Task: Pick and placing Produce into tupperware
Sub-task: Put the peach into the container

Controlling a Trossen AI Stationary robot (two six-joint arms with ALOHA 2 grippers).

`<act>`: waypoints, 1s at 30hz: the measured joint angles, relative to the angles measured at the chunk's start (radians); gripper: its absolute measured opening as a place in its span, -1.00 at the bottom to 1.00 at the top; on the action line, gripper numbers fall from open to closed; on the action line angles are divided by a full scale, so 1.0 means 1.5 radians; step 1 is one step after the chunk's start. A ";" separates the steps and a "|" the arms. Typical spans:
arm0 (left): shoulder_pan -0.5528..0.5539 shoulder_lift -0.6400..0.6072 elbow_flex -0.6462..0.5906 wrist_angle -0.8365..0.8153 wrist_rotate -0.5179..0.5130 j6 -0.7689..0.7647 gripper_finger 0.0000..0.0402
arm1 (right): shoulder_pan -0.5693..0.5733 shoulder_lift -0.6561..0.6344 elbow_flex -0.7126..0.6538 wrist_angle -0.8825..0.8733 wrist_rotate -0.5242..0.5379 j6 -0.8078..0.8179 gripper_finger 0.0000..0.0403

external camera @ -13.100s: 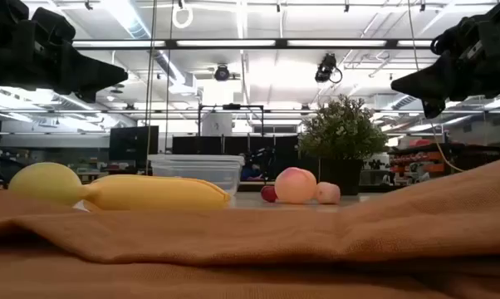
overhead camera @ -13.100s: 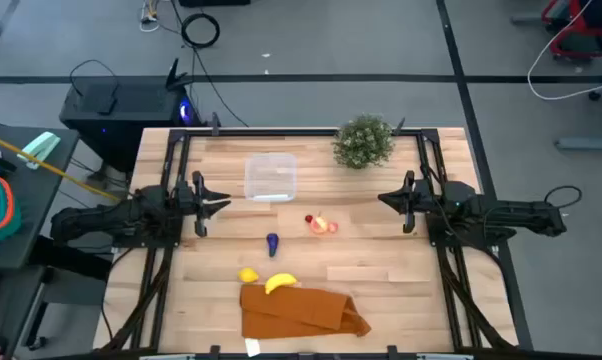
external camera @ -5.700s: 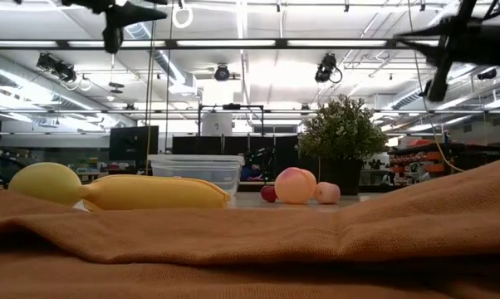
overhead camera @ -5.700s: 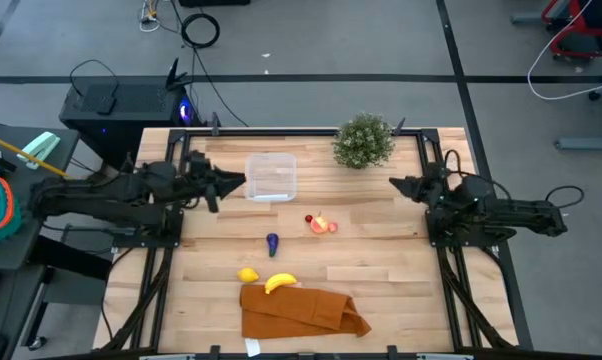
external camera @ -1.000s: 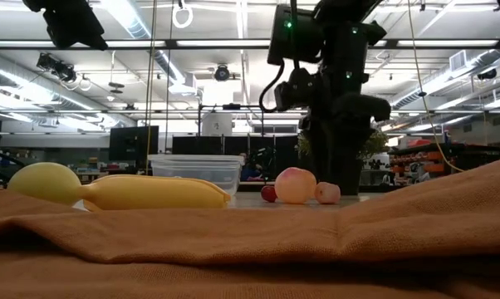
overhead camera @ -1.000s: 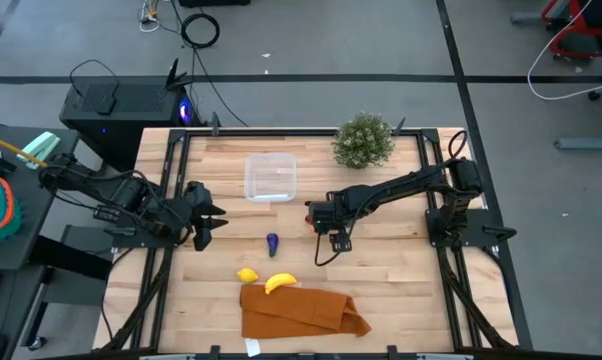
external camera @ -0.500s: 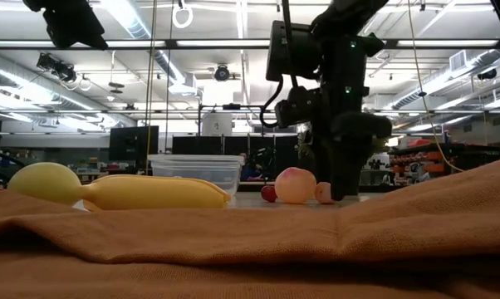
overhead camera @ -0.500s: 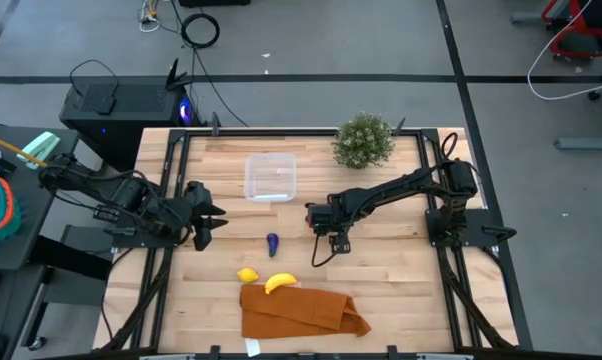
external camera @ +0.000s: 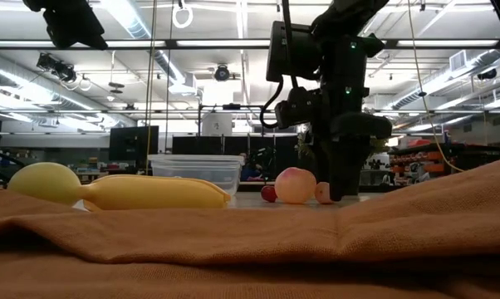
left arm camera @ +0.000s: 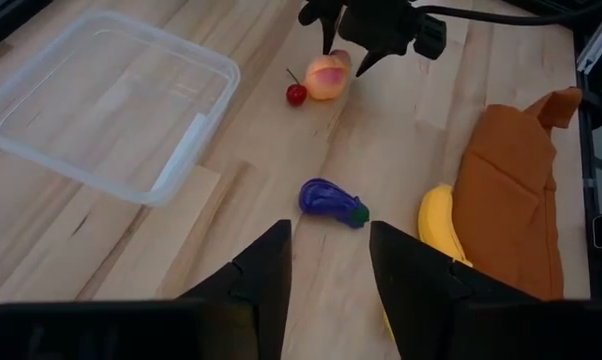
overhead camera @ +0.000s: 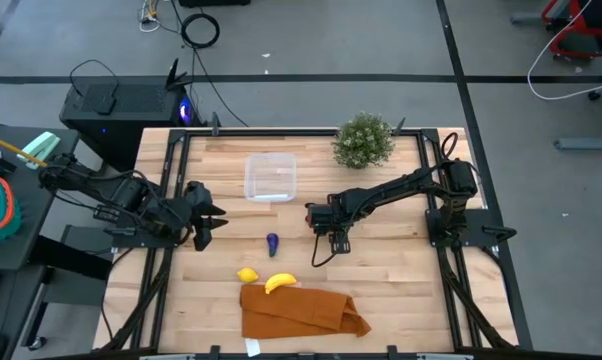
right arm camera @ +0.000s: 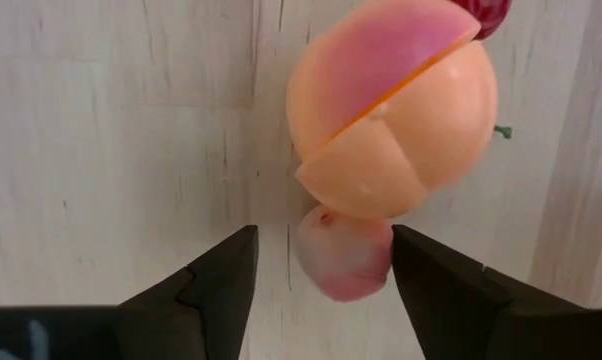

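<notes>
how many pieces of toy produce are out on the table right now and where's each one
6, all outside the tupperware: lemon and banana by the cloth, purple eggplant mid-table, and peach, cherry and small pink piece clustered at the right gripper. Others may be hidden.

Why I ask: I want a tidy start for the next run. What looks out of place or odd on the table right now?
Little stands out. The tupperware is empty and upright. The orange-brown cloth lies crumpled at the table's near edge, with the banana against its edge. The peach looks split along a seam.
</notes>
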 joint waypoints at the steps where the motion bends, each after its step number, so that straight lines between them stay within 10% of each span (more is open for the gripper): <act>1: 0.000 0.000 0.000 0.000 0.000 0.000 -0.29 | 0.000 0.000 0.000 0.000 0.000 0.000 0.12; 30: 0.000 0.000 0.000 0.000 0.000 0.000 -0.28 | 0.000 -0.001 0.000 -0.021 0.021 0.022 -0.25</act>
